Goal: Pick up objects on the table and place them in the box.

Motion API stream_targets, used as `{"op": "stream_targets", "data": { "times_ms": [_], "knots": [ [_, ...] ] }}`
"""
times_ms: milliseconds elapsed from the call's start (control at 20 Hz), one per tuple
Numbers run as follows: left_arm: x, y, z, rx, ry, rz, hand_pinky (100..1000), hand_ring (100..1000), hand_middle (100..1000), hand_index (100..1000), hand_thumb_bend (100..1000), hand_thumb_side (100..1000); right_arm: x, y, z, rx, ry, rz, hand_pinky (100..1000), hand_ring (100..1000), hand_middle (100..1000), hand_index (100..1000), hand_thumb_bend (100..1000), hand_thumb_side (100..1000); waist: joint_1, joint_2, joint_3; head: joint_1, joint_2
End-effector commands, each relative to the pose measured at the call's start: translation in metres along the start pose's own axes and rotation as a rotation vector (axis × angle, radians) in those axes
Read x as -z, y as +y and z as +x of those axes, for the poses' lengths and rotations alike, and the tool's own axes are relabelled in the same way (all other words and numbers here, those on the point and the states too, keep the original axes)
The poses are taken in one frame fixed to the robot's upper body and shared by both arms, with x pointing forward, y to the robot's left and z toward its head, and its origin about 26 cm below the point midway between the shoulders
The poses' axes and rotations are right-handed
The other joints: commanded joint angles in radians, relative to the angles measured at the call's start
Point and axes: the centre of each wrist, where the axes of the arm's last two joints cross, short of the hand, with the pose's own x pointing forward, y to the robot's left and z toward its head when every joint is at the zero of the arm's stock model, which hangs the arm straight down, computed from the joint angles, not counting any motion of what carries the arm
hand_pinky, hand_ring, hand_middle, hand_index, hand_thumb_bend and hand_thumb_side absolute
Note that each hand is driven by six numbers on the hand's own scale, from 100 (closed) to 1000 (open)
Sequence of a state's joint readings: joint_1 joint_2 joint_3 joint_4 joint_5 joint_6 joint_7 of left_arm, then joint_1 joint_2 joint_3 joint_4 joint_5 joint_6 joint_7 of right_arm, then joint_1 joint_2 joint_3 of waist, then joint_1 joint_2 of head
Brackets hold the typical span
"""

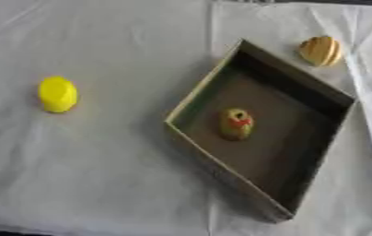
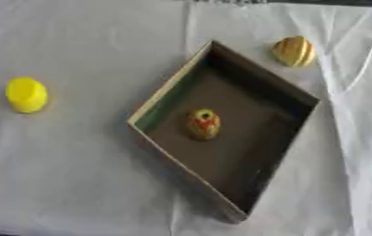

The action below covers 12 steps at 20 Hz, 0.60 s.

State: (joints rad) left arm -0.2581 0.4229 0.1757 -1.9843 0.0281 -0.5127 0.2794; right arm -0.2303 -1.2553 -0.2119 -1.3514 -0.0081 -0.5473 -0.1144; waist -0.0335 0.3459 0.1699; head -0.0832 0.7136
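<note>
A shallow open box (image 1: 195, 94) with dark inner walls lies turned like a diamond at the middle right of the table. Inside it rests a small olive-yellow object with a red mark (image 1: 237, 123). A bright yellow rounded object (image 1: 58, 94) sits on the white cloth well to the left of the box. A tan, striped, rounded object (image 1: 321, 50) lies just beyond the box's far right side. Neither hand shows in either view.
A white cloth (image 1: 101, 175) with creases covers the table. A fold of cloth runs down the right side (image 2: 358, 115). A dark strip shows at the far top edge.
</note>
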Motion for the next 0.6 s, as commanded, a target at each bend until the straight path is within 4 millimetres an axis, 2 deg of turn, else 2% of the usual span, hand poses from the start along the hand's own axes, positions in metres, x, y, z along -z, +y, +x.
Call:
{"op": "stream_targets", "data": {
  "times_ms": [50,200,450,500,550,600],
  "knots": [
    [0.01,0.002,0.005,-0.002,-0.036,-0.025,821,820,778,860,100,598,0.004,-0.018,-0.007,-0.144,0.011,0.124,885,1000,804,932,100,206,-0.002,-0.014,0.002,-0.01,-0.013],
    [0.011,0.002,0.005,-0.006,-0.035,-0.025,821,820,778,860,100,604,-0.001,-0.008,-0.01,-0.24,0.004,0.262,894,1000,825,944,100,175,-0.003,-0.011,0.002,-0.009,-0.013],
    [0.01,0.002,0.005,-0.007,-0.034,-0.027,821,821,778,860,100,603,-0.005,0.001,-0.009,-0.356,-0.047,0.435,906,1000,822,944,100,233,-0.002,-0.011,0.001,-0.008,-0.012],
    [0.01,0.002,0.005,-0.008,-0.034,-0.027,821,821,778,860,100,602,-0.004,0.002,-0.008,-0.369,-0.06,0.451,908,1000,821,946,115,317,-0.002,-0.011,0.0,-0.008,-0.011],
    [0.011,0.001,0.005,-0.009,-0.034,-0.028,821,821,778,860,100,603,-0.003,0.002,-0.006,-0.38,-0.07,0.463,909,1000,820,946,135,359,-0.002,-0.012,0.0,-0.008,-0.011],
    [0.011,0.001,0.005,-0.01,-0.034,-0.028,821,821,778,860,100,604,-0.002,0.003,-0.005,-0.387,-0.076,0.473,918,1000,820,948,104,406,-0.002,-0.012,0.0,-0.008,-0.011]
  ]
}}
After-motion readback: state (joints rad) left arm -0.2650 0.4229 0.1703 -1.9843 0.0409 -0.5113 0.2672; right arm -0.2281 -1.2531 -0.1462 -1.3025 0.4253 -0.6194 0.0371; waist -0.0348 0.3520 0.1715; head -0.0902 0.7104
